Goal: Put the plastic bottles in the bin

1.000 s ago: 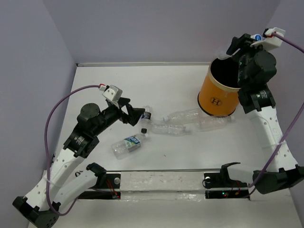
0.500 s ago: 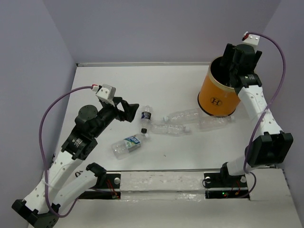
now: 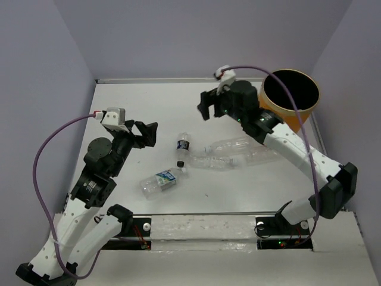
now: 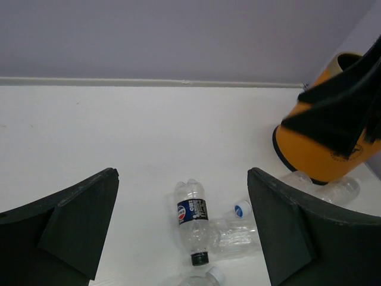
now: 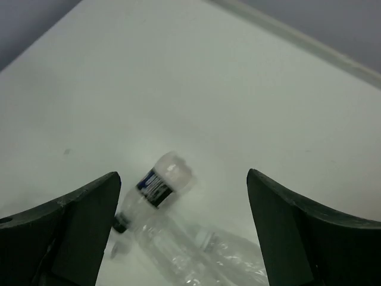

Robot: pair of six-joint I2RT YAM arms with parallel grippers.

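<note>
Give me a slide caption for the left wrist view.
Open left gripper faces a dark-labelled bottle lying near the orange bin.

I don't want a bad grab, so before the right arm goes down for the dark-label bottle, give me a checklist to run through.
1. Right pincer open and empty: ok.
2. Dark-label bottle lying on the table and in the right wrist view: ok.
3. That bottle lying free of the clear bottle beside it: cannot tell; the two look close or touching.
4. Left pincer open, empty and apart from the bottles: ok.
5. Bin mouth unobstructed: cannot tell; the right arm's purple cable crosses it in the top view.
</note>
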